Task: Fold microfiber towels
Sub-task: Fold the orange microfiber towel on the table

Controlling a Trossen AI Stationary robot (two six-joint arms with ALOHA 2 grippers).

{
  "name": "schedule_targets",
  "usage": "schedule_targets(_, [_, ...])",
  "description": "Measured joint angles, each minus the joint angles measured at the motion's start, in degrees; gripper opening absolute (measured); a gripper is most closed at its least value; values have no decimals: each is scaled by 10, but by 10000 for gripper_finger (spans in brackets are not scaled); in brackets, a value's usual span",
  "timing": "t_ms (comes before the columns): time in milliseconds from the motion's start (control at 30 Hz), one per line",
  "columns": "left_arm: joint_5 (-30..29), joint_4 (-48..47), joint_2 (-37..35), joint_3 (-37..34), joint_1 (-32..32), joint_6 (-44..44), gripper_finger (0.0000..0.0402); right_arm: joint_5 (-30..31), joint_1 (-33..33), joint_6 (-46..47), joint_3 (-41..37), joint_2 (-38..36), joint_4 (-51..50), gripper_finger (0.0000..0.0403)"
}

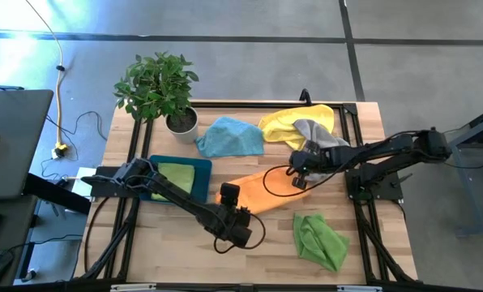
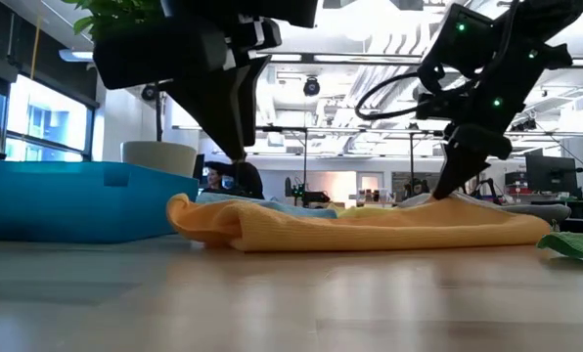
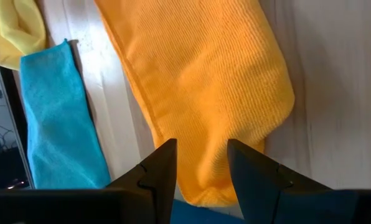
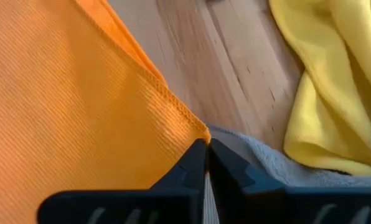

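While the orange towel [image 1: 262,188] is lying mid-table, its corner is pinched by the closed right gripper [image 4: 207,151]; its other end is straddled by the half-open, empty left gripper [image 3: 201,163]. Being soft and limp, it is best taken by corners.

Towel [image 1: 258,188] between both claws

Six towels [image 1: 262,188], one tray [image 1: 154,162], one potted plant [image 1: 157,85], two arms [image 1: 177,193].
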Motion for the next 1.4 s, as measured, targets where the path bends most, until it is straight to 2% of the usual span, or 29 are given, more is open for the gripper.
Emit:
schedule_targets(167, [-4,0,0,0,0,-13,131,14,0,-10,0,-3,-3,90])
schedule_targets(267, [-4,0,0,0,0,-21,131,-11,0,43,0,-17,-21,130])
schedule_targets(400, [-4,-2,0,0,0,-25,131,-110,4,156,0,-35,-59,152])
schedule_targets(500, [-1,-3,0,0,0,-25,131,-126,22,203,-16,-32,-62,153])
schedule_targets(667, [1,-3,0,0,0,-25,131,-126,37,275,-66,-30,-22,153])
schedule_targets(900, [0,-3,0,0,0,-25,131,-142,43,319,-123,-31,103,153])
schedule_targets(1133, [0,-3,0,0,0,-25,131,-133,43,321,-130,-31,117,146])
schedule_targets(1233, [1,-2,0,0,0,-25,131,-120,43,322,-130,-31,114,115])
schedule_targets(1400, [1,-3,0,0,0,-26,131,-104,43,320,-131,-30,113,25])
